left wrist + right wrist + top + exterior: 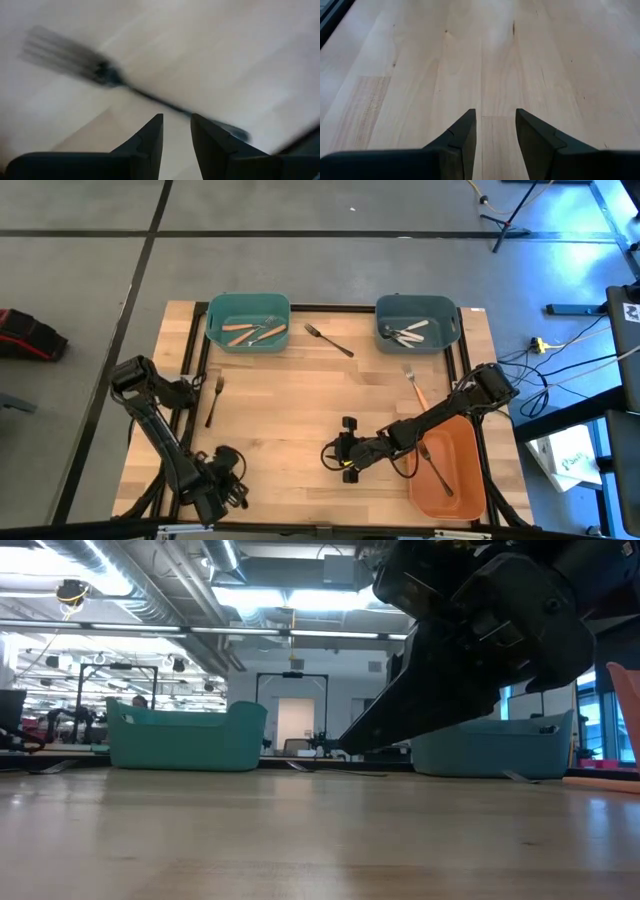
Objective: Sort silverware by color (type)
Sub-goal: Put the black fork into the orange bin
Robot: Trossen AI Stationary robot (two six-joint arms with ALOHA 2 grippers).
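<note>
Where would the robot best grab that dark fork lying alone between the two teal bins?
Probably at the middle of the dark fork's thin handle, coming straight down from above. It lies flat on the table, angled, clear of both teal bins, so a pincer closing across the narrow handle fits. The tines are wider and harder to pinch. The right pincer sits nearer.

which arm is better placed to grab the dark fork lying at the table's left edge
Left, probably. The left gripper is open with the dark fork just ahead in its wrist view. The right gripper sees only bare table, low near the middle by the orange bin.
</note>
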